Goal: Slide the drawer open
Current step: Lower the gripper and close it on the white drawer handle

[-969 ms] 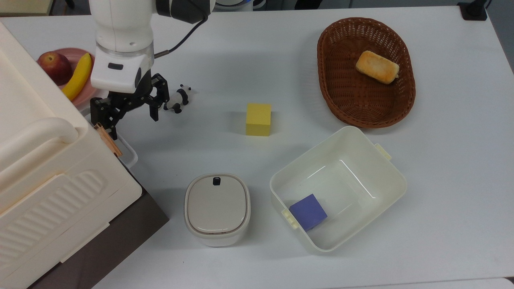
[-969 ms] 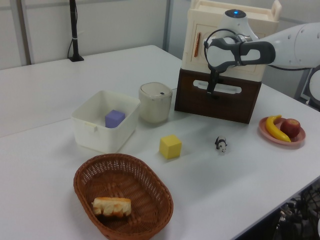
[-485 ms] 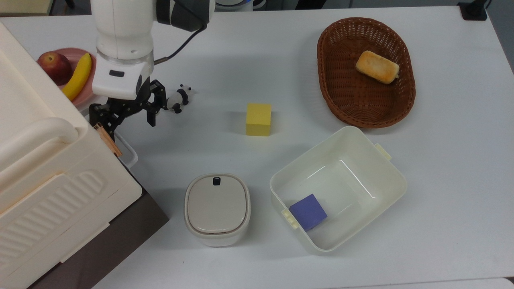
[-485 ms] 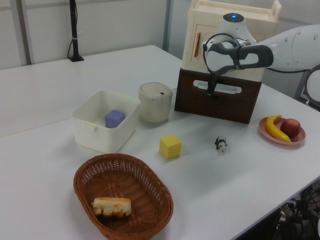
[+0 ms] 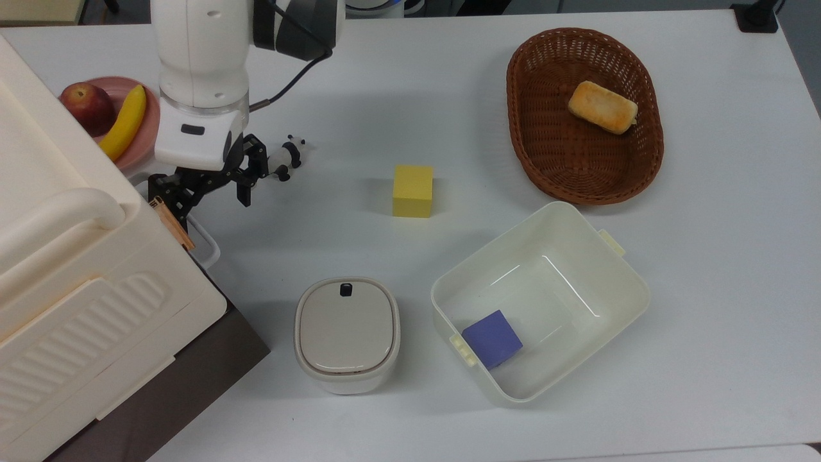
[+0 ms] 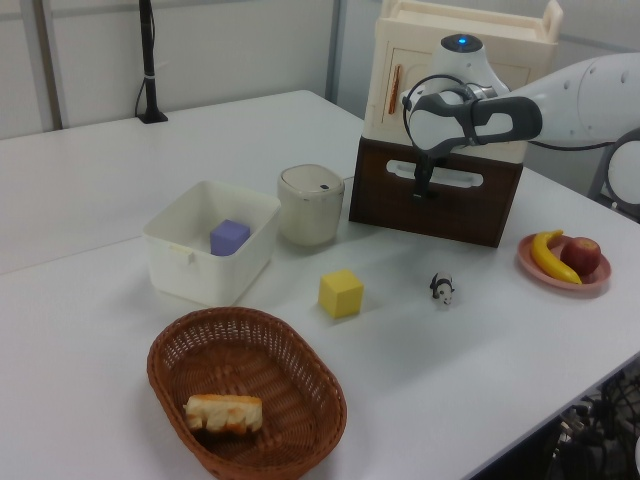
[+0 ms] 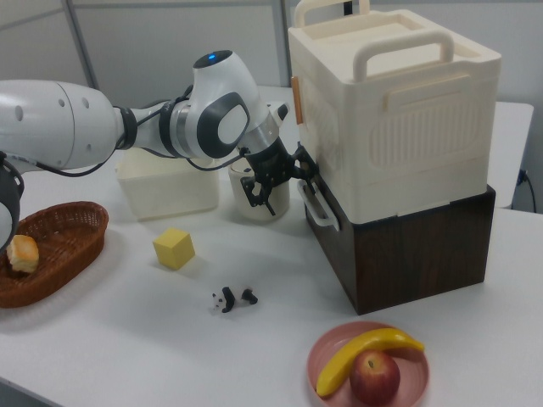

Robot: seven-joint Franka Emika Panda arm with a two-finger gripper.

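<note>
The drawer (image 6: 434, 205) forms the dark brown base of the cabinet stack, standing on the desk (image 5: 449, 83) at the top view's left edge. Its front panel sits flush with the body, and its white loop handle (image 7: 317, 208) projects from the panel's upper part. The cream ribbed-front cabinet (image 7: 397, 110) rests directly on top of it.

The gripper (image 5: 208, 187) hangs just in front of the handle with its fingers (image 5: 244, 192) spread apart. In the right view one finger lies next to the handle's upper end; contact cannot be confirmed.

Beside the gripper, on the desk, lies a small black-and-white panda figure (image 5: 283, 156). A pink plate (image 7: 368, 366) with a banana (image 7: 361, 354) and an apple (image 7: 375, 377) sits near the drawer's side.

Farther out stand a lidded round container (image 5: 347, 332), a yellow cube (image 5: 412, 190), and an open cream tub (image 5: 540, 298) containing a purple cube (image 5: 492, 338). A brown wicker basket (image 5: 584, 115) holding a bread piece (image 5: 602, 107) lies well apart from the drawer.
</note>
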